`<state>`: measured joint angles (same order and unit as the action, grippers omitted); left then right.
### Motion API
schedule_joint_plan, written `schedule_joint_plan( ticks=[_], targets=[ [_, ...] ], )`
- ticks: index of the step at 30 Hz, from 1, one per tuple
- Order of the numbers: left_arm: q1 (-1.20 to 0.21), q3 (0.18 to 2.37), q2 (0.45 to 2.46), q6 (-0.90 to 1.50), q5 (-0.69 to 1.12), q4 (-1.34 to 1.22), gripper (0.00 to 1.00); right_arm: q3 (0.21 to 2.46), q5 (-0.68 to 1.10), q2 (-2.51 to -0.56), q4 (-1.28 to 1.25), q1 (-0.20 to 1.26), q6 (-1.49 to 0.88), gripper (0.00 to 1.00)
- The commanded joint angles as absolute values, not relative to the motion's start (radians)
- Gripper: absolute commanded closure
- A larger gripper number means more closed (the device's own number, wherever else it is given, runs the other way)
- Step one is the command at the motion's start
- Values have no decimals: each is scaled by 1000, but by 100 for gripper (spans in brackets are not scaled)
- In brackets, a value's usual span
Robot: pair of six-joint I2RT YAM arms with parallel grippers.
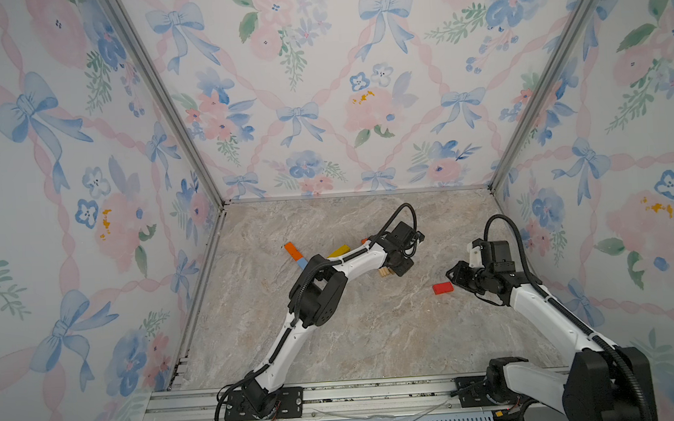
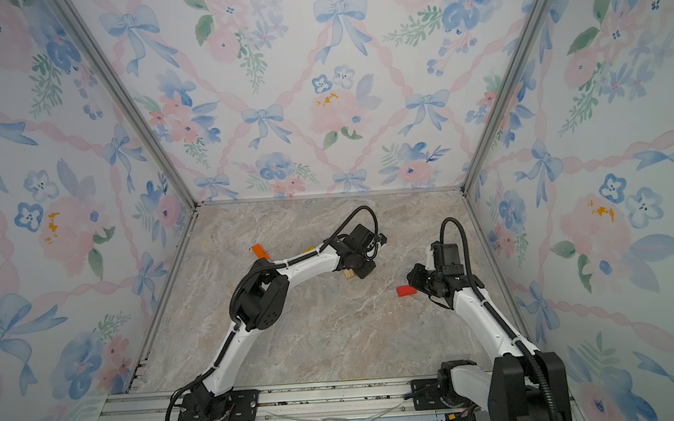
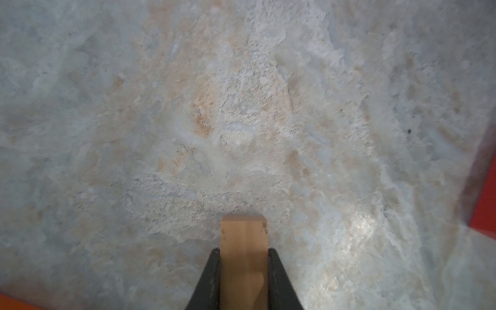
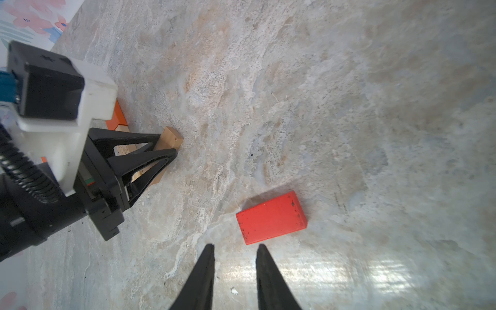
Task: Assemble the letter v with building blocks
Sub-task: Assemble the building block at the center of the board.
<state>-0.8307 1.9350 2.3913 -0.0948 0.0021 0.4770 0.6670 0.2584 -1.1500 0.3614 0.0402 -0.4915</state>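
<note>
While pinching a tan block (image 3: 243, 233) in the left end effector (image 3: 244, 251), got right end effector (image 4: 236, 245) part-open, empty, by red block (image 4: 271, 217).

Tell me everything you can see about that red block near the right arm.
The red block is a flat rectangular brick, seemingly painted wood, its paint scuffed with dark specks. It lies flat and alone on the marbled tabletop, touching nothing else, just ahead of the right gripper, whose jaws stand open and empty.
</note>
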Motion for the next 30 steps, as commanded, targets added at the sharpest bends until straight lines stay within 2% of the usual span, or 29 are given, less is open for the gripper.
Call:
schedule_joint_plan(
  ticks=[1,18,22,30],
  targets=[
    [-822,1911,2392,-116,14,494,99,662,268,-1162,354,46,-503,70],
    [-821,1891,2380,-130,3,495,97,668,268,-1183,344,60,-506,70],
    [-821,1890,2378,-130,3,494,92,667,267,-1184,344,62,-506,70],
    [-821,1897,2376,-127,-1,493,76,666,264,-1177,348,62,-506,70]
  ],
)
